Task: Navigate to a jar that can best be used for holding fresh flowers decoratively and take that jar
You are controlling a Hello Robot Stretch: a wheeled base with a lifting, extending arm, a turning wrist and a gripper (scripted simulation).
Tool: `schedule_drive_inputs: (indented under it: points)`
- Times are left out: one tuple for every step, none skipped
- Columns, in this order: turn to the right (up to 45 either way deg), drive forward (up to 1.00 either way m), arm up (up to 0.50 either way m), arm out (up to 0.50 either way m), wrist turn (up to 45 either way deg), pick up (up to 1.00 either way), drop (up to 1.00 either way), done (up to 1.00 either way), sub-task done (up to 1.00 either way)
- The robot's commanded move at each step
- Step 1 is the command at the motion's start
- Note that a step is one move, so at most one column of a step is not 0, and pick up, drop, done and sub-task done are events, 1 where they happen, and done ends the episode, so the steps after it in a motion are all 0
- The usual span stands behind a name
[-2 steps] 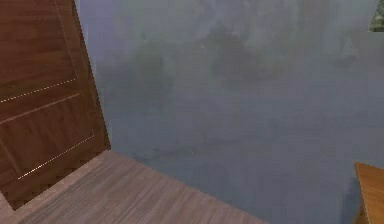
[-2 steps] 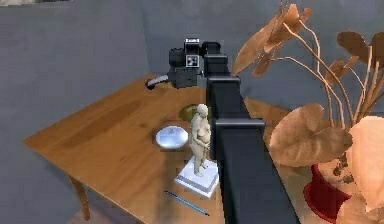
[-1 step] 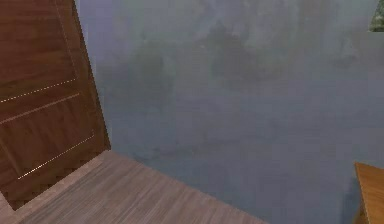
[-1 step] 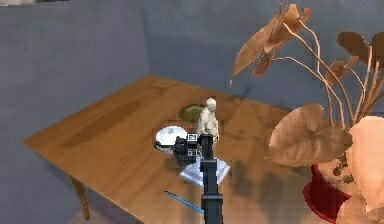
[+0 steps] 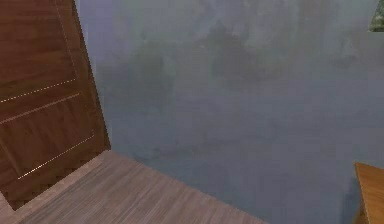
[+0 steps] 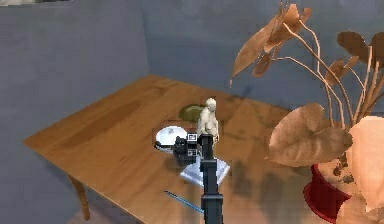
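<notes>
forward view
door (image 5: 45,90): brown, panelled, cut off by the top and left edges.
wall (image 5: 230,90): blue-grey, mottled.
floor (image 5: 130,195): wood planks.
desk (image 5: 370,195): one wooden corner, cut off at the right edge.

arm side view
desk (image 6: 100,130): wooden top, near edge cut off below.
arm (image 6: 210,188): dark bar rising from the bottom edge.
claw (image 6: 182,150): over the desk, beside a white plate (image 6: 168,134); cannot tell whether it holds anything.
figure (image 6: 208,118): pale, upright, at the arm's end.
green thing (image 6: 193,107): behind the figure, shape unclear.
plant (image 6: 320,90): large brown leaves; red pot (image 6: 325,195) cut off below.
jar: cannot tell which small thing near the claw it is.
</notes>
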Motion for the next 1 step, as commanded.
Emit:
schedule_drive_inputs:
  points:
    - [0.0, 0.00, 0.10, 0.00, 0.0, 0.00, 0.00, 0.00, 0.00]
